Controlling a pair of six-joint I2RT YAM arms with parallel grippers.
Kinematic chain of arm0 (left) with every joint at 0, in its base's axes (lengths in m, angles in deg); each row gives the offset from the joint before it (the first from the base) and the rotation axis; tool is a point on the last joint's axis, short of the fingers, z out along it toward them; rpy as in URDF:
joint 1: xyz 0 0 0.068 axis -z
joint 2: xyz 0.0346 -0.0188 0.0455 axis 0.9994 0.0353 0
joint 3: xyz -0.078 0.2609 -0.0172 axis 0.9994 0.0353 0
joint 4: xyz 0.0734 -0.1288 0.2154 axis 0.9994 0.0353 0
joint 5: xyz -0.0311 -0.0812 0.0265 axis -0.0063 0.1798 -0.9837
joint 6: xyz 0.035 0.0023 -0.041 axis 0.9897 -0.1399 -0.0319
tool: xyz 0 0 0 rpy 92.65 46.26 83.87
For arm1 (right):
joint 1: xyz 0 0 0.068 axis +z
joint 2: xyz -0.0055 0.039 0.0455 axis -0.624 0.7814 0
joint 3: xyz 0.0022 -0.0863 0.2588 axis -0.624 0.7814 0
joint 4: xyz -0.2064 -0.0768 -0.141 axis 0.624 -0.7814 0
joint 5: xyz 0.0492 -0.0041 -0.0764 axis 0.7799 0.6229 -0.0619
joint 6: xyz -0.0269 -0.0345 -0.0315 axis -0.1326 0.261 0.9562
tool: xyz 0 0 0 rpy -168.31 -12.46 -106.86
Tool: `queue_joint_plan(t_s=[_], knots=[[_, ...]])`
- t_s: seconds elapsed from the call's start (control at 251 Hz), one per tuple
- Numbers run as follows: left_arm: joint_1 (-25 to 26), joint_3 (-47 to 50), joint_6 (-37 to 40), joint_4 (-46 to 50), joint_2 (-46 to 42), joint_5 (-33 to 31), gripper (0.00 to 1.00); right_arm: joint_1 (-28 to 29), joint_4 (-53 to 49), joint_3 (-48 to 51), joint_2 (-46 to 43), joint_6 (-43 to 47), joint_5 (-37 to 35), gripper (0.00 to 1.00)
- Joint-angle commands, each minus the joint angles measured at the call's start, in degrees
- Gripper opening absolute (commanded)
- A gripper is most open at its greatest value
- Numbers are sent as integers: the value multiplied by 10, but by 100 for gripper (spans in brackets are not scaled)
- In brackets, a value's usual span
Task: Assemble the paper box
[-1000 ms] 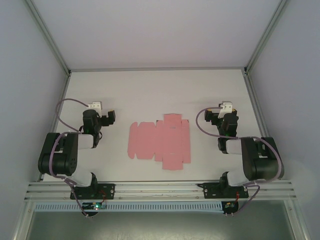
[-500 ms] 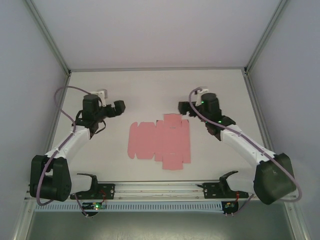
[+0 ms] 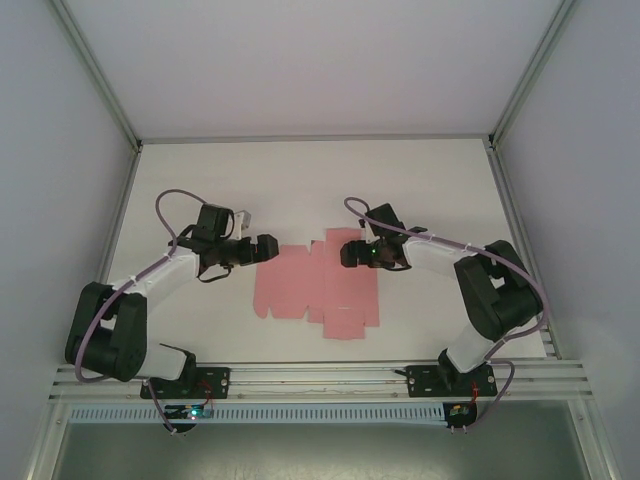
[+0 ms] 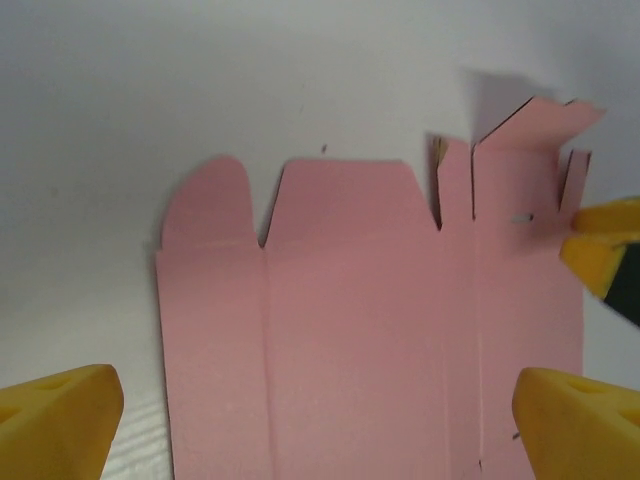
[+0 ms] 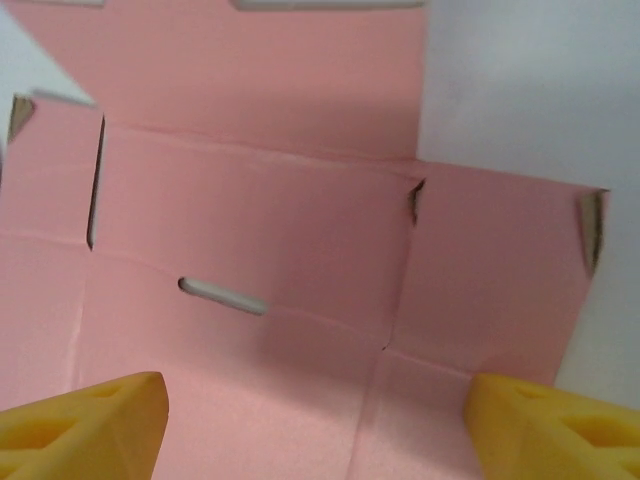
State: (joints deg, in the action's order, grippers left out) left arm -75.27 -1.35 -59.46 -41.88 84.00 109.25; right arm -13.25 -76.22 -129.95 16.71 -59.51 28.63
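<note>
The left claw [image 3: 267, 248] hangs at the left edge of the paper box [image 3: 315, 290], its yellow fingertips [image 4: 60, 420] spread wide and holding nothing. The box, a flat pink die-cut sheet, lies unfolded on the white surface [image 3: 300, 180], midway between the left and right edges and closer to the near edge. The right claw [image 3: 348, 250] sits over the sheet's far flaps, likewise wide open and gripping nothing, with a narrow slot [image 5: 222, 297] in the card below it. The left claw is clear of the card; whether the right claw touches it cannot be told.
</note>
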Motion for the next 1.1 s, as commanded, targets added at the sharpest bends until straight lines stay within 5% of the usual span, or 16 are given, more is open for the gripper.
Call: queue_joint_plan(t_s=[0.0,0.331,1.097], knots=[[6,-1,-14,55,8,15,100,-15,22,-1,39,-26,18,77],[12,13,-53,70,52,18,100,-29,34,43,61,-53,-18,73],[35,-3,-103,-123,115,241,95,-28,85,74,65,-41,27,73]])
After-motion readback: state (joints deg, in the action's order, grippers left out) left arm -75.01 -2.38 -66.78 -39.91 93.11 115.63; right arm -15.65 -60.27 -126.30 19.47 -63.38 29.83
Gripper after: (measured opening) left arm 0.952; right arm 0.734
